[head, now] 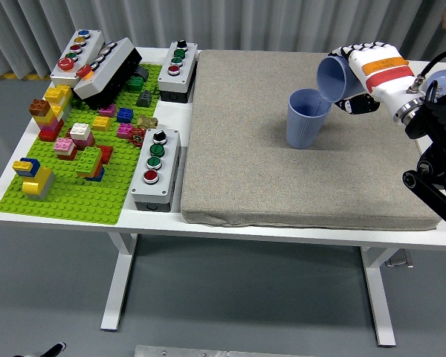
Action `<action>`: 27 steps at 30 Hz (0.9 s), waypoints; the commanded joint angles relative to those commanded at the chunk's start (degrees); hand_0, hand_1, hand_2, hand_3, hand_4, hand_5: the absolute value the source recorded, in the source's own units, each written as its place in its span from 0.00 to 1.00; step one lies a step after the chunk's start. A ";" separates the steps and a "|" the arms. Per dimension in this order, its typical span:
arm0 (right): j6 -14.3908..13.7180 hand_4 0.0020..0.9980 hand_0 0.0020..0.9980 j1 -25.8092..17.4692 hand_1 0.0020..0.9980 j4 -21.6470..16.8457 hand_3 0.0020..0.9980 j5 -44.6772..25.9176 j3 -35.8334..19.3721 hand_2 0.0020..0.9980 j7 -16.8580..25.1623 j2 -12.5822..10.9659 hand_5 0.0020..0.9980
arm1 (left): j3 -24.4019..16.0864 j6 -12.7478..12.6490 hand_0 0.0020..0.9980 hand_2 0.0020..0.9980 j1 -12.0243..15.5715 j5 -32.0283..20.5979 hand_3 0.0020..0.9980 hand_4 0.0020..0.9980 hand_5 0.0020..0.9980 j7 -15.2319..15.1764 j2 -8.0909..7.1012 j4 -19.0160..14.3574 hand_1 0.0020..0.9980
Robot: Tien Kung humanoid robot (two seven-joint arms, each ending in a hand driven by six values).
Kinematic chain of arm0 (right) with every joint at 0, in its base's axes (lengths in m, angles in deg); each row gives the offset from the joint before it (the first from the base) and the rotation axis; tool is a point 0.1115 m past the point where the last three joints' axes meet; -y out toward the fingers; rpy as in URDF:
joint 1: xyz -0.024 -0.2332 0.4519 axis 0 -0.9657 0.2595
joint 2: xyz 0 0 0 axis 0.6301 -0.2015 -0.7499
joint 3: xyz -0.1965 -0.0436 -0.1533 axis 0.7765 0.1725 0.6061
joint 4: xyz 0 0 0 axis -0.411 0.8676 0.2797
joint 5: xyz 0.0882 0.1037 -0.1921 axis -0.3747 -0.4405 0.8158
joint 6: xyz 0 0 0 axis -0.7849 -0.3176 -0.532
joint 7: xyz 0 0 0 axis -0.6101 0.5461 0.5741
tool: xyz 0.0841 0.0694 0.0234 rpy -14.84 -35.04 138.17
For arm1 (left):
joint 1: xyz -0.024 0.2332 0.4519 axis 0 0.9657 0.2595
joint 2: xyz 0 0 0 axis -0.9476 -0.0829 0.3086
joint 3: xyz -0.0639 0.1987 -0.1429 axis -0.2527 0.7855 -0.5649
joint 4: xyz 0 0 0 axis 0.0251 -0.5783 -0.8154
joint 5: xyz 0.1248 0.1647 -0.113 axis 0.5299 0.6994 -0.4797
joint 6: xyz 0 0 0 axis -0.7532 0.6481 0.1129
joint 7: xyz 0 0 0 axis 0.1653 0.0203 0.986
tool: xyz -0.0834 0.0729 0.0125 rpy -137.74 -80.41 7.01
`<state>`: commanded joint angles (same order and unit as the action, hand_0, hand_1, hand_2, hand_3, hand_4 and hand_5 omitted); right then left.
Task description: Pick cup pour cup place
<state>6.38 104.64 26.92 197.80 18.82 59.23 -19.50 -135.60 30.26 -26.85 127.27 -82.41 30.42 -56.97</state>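
Over the grey mat (282,149), a tilted cup (333,79) is gripped by the right hand (368,74), fingers wrapped round it, so its mouth empties into the standing cup (306,119).

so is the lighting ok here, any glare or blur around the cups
Head view: light is even and soft, with no glare; the standing cup casts only a faint shadow on the grey mat. The tilted cup in the right hand looks sharp, with no motion blur.
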 joint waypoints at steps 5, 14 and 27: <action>0.01 0.76 0.77 -0.07 0.64 0.12 0.59 -0.29 -0.19 0.51 0.09 0.06 0.23 | 0.01 -0.01 0.81 0.82 0.02 -0.04 0.72 0.53 1.00 0.02 0.01 0.00 0.75; 0.16 0.76 0.77 -0.43 0.64 0.23 0.59 -1.84 -1.81 0.51 0.05 0.12 0.24 | 0.01 0.02 0.81 0.82 0.03 -0.03 0.72 0.53 1.00 0.05 0.01 0.00 0.75; 0.04 0.75 0.77 -2.97 0.64 2.68 0.59 -21.76 -11.10 0.51 2.26 2.05 0.24 | 0.11 0.01 0.81 0.82 0.39 -0.07 0.72 0.53 1.00 0.08 0.14 0.00 0.76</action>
<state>6.42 101.66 29.59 176.04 7.72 61.49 -17.45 -135.49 30.27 -26.46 127.20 -82.33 30.56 -56.97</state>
